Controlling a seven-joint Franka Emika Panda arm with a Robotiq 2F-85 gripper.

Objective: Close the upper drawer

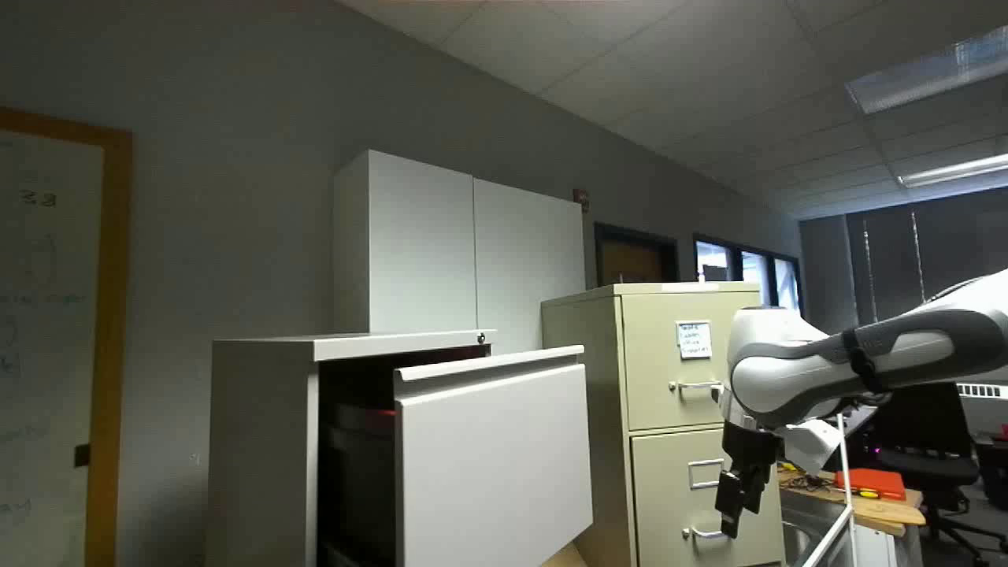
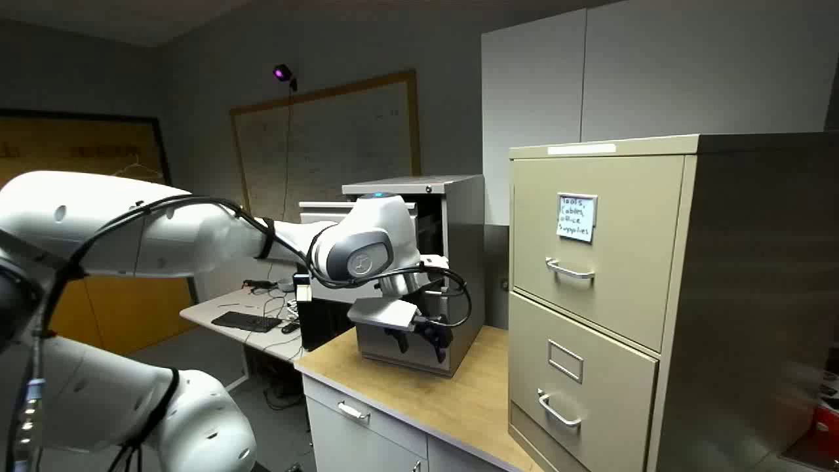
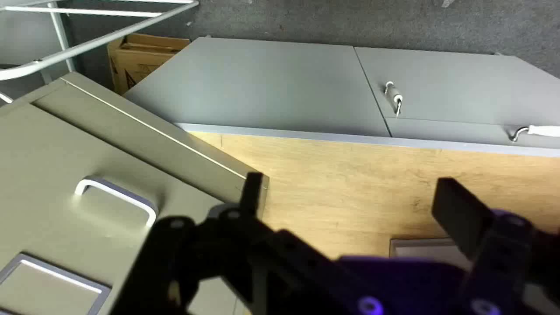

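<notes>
In an exterior view, the frame's bottom edge cuts off the lower left of the white, flat-fronted upper drawer; at far left the orange-brown-framed whiteboard is cropped, most of its writing seemingly too faint to read. In an exterior view, the white-and-grey robot arm hides part of the drawer. Low in the wrist view, the black two-fingered gripper is blurred and cropped.

Dim in an exterior view, a ceiling light glowing far right; wrist view brighter, near gripper blurred.
</notes>
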